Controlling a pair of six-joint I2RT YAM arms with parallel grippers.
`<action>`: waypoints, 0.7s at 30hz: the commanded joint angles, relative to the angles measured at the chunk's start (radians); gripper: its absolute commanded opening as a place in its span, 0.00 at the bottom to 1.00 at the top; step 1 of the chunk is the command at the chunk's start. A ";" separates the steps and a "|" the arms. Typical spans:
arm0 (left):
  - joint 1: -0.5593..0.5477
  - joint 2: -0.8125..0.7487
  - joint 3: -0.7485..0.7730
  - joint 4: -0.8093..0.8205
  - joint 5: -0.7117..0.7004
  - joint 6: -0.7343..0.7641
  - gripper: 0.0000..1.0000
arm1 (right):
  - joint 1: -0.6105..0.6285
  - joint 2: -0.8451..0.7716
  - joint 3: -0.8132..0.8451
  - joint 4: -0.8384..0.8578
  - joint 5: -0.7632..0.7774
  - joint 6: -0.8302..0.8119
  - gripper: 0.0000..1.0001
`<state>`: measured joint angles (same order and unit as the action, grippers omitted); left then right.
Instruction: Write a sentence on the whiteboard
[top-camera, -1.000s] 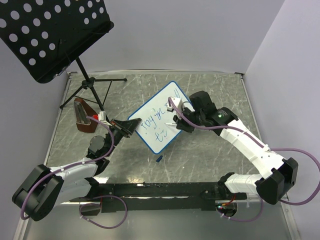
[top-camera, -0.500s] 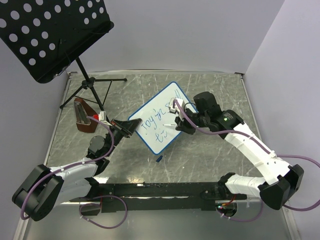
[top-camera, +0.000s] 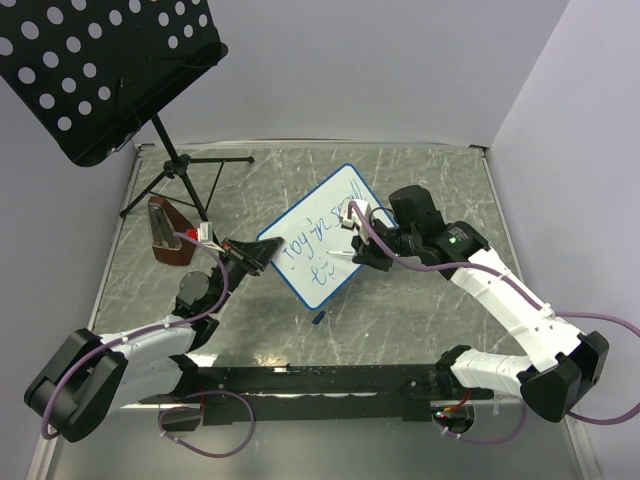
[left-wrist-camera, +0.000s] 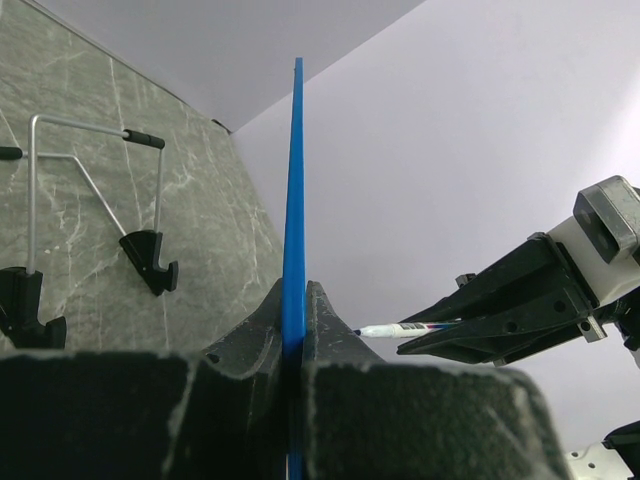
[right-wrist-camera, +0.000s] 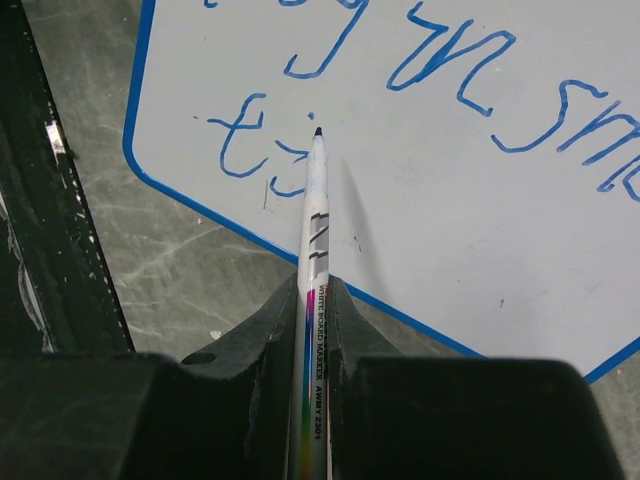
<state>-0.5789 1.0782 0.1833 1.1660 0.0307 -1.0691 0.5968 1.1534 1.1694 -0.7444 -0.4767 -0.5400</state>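
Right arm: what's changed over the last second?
The right gripper, shut on the marker, shifted slightly rightward along the second line of the sentence, and its elbow swung outward to the right. The left gripper stayed clamped on the edge of the whiteboard. The whiteboard and the music stand did not visibly move.

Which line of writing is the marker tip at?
The short lower line: the marker tip sits beside its last stroke. The longer upper line lies apart.

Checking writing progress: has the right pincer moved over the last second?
Yes: the right pincer shifted slightly right, away from the black perforated music stand.
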 joint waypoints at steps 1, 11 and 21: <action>0.004 -0.011 0.018 0.251 0.015 -0.049 0.01 | -0.006 -0.035 -0.007 0.008 -0.031 -0.011 0.00; 0.004 -0.009 0.022 0.251 0.024 -0.049 0.01 | -0.006 -0.037 -0.011 0.005 -0.033 -0.015 0.00; 0.005 -0.011 0.022 0.250 0.026 -0.048 0.02 | -0.006 -0.035 -0.019 0.007 -0.037 -0.017 0.00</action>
<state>-0.5789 1.0782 0.1833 1.1664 0.0532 -1.0710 0.5964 1.1473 1.1564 -0.7506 -0.4923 -0.5446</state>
